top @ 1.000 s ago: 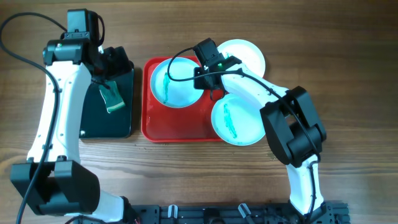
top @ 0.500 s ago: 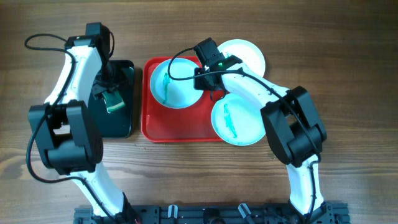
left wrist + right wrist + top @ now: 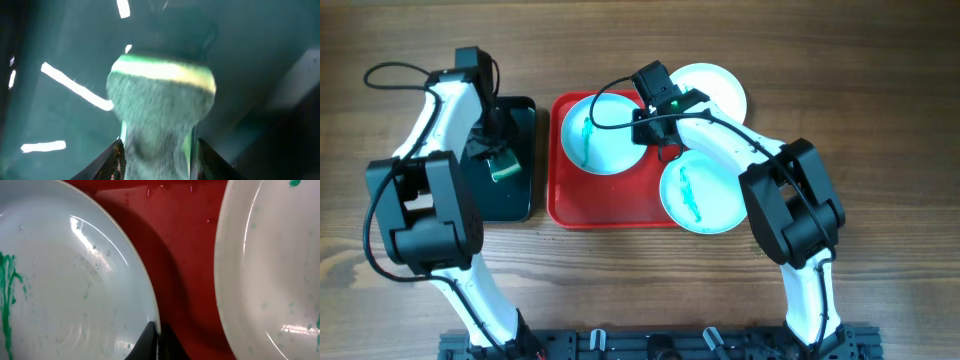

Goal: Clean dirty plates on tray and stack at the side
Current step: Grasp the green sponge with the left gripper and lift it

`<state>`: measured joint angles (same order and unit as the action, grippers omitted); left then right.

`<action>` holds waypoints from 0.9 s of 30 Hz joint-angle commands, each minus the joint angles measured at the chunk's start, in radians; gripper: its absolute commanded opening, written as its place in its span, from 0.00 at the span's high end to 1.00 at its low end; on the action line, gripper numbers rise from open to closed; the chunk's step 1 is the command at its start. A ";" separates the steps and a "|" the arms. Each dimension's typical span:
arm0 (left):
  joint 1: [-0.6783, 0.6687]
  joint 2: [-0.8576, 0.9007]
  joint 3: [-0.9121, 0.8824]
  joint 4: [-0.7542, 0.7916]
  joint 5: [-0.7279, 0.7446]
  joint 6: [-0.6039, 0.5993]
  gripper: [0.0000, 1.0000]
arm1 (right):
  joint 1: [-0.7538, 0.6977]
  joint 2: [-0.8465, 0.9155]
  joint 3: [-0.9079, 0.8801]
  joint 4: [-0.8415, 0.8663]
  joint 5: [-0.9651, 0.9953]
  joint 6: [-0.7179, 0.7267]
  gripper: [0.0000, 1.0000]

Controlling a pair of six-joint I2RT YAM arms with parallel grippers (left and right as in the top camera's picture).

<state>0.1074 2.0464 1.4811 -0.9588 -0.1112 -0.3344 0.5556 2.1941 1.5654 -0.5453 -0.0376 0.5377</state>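
Three plates are visible from overhead. On the left of the red tray [image 3: 620,205] lies a plate [image 3: 605,150] with a teal smear. My right gripper [image 3: 657,138] is shut on its right rim; in the right wrist view the gripper [image 3: 157,337] pinches that plate's [image 3: 75,280] edge. A second smeared plate [image 3: 715,195] lies at the tray's lower right. A white plate [image 3: 720,88] with teal marks lies at the upper right, partly under the right arm. My left gripper [image 3: 492,148] is closing on a green sponge [image 3: 503,165], its fingers [image 3: 116,160] on both sides of the sponge [image 3: 160,100].
A black tray [image 3: 515,200] stands left of the red tray, with the sponge on it. Bare wooden table [image 3: 880,120] surrounds both trays. The right arm stretches over the red tray's right half. A second plate [image 3: 270,270] shows at the right of the right wrist view.
My left arm swung in over the black tray and its gripper is closing on the sponge. The right arm and the plates have not moved.
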 commanded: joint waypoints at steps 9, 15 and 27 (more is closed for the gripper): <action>0.004 0.016 -0.049 0.078 -0.006 0.013 0.96 | 0.008 0.031 -0.013 -0.019 -0.024 -0.014 0.96; 0.004 -0.080 0.034 -0.020 0.082 0.102 0.96 | 0.007 0.031 -0.013 -0.030 -0.071 -0.029 0.96; -0.199 -0.144 0.020 0.106 0.353 0.313 0.96 | -0.019 0.031 -0.013 -0.084 -0.206 -0.090 0.96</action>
<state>-0.0273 1.8671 1.5066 -0.8997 0.2039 -0.0601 0.5411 2.1941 1.5661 -0.6102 -0.2207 0.4725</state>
